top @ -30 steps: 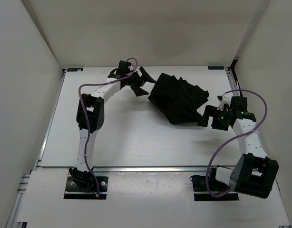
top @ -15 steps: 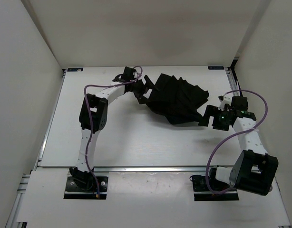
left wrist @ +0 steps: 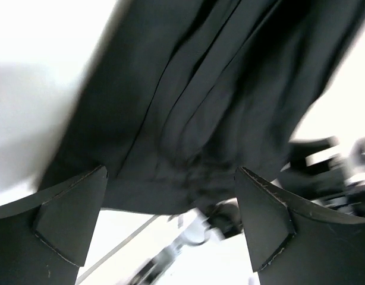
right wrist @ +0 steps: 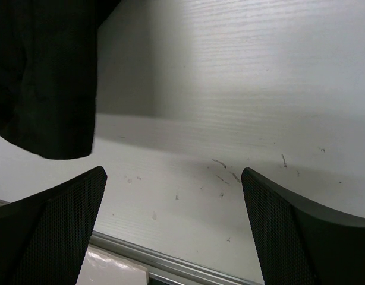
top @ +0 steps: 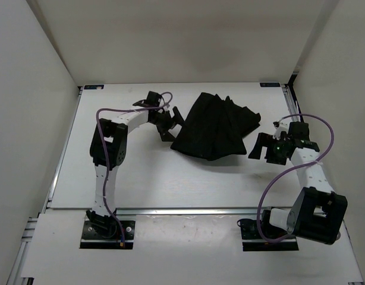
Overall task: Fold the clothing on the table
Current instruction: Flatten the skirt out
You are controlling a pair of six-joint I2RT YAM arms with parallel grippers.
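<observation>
Left end effector (top: 172, 124) and right end effector (top: 261, 147) gaped empty beside the black garment (top: 215, 127), at its nine and four o'clock, likely to pinch edges.

From where I stand, the plain black soft fabric garment (top: 215, 127) is one solid black all over, without print; its only pattern is the darker lines of its pleat-like creases. The large flat white matte tabletop (top: 141, 172) under it is plain white, flecked with a few small dark scuff marks (right wrist: 224, 166) and edged by a silvery aluminium rail (right wrist: 182, 261). The surrounding walls (top: 182, 41) are off-white. The left arm (top: 103, 178) and right arm (top: 314, 172) are white links with black joints, each trailing a purple cable (top: 98, 122). The left gripper (top: 172, 126) and right gripper (top: 255, 148) are black; the right one's fingers (right wrist: 57, 231) carry a fine mesh-like texture. A small green light (top: 280, 142) glows at the right wrist.
</observation>
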